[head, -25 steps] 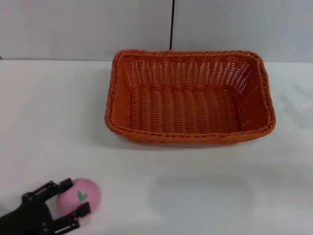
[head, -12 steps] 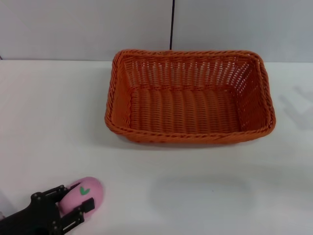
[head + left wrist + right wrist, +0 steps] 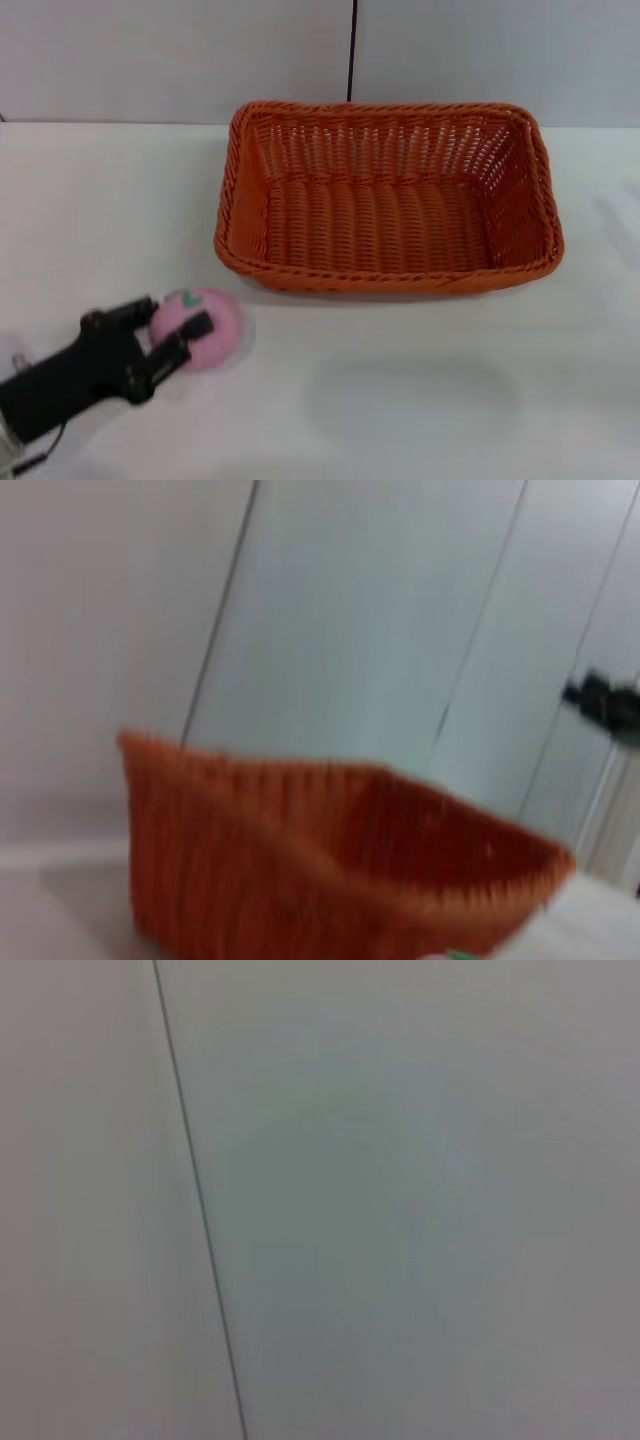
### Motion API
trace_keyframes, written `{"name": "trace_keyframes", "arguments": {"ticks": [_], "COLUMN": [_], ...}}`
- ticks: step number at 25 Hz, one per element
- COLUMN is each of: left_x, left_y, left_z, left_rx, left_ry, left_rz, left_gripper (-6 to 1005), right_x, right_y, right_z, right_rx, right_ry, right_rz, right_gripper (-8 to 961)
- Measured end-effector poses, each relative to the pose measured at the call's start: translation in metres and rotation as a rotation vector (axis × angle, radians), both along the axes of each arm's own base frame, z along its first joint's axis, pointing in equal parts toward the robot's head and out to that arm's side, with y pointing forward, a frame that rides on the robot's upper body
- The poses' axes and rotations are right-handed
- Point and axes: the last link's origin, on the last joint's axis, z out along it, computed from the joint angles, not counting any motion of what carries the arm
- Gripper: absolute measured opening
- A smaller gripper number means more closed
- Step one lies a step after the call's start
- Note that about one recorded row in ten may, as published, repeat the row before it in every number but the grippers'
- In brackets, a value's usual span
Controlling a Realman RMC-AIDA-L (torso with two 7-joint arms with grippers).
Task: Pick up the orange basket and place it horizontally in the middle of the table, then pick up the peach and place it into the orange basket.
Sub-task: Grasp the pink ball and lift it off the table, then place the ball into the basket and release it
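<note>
Left gripper [image 3: 178,327] carried peach [image 3: 205,325] nearer orange basket [image 3: 388,206].

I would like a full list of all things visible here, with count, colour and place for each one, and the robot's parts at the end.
basket: one, orange, woven, on the table toward the far side, long side across the view, nothing inside.
peach: one, pink with a small green mark, near the front left of the table, short of the basket's left corner, held between the gripper's fingers.
table: one, white, under everything.
wall: pale grey panels behind the table, with a dark vertical seam.
left gripper: one, black, at the front left, closed on the peach.
right gripper: one, black, at the right edge of the left wrist view; its wrist camera shows only the wall.
</note>
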Motion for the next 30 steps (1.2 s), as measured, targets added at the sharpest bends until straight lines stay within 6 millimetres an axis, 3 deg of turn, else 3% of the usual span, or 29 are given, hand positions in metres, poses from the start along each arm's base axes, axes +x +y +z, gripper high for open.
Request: {"name": "trace_keyframes", "arguments": {"ticks": [1, 5, 6, 7, 9, 11, 15, 16, 23, 28, 30], "left_x": [0.012, 0.018, 0.037, 0.037, 0.060, 0.085, 0.105, 0.117, 0.140, 0.143, 0.142], "left_y": [0.011, 0.017, 0.029, 0.029, 0.044, 0.063, 0.077, 0.087, 0.099, 0.102, 0.101], "left_z": [0.007, 0.010, 0.017, 0.017, 0.015, -0.004, -0.026, -0.042, -0.076, -0.080, -0.080], "left_rx": [0.036, 0.052, 0.079, 0.079, 0.085, 0.071, 0.054, 0.033, 0.051, 0.072, 0.074], "left_ry": [-0.049, -0.075, -0.142, -0.142, -0.217, -0.239, -0.226, -0.210, -0.125, -0.106, -0.106], "left_rz": [-0.048, -0.076, -0.159, -0.159, -0.233, -0.273, -0.273, -0.241, -0.214, -0.195, -0.191], "left_gripper": [369, 338, 330, 322, 306, 294, 271, 266, 280, 530, 569], "right_x": [0.002, 0.004, 0.005, 0.005, 0.005, 0.006, 0.006, 0.005, 0.007, 0.009, 0.009], "right_y": [-0.003, -0.007, -0.009, -0.009, -0.010, -0.011, -0.012, -0.012, -0.014, -0.016, -0.016], "right_z": [0.002, 0.004, 0.004, 0.004, 0.004, 0.004, 0.003, 0.003, 0.005, 0.007, 0.007], "right_rx": [0.012, 0.022, 0.025, 0.025, 0.026, 0.025, 0.024, 0.025, 0.040, 0.048, 0.050], "right_ry": [0.006, 0.015, 0.018, 0.018, 0.020, 0.023, 0.025, 0.027, 0.035, 0.038, 0.039], "right_rz": [-0.006, -0.010, -0.011, -0.011, -0.012, -0.013, -0.013, -0.011, -0.015, -0.025, -0.027], "right_gripper": [547, 547, 547, 547, 547, 547, 547, 547, 547, 547, 546]}}
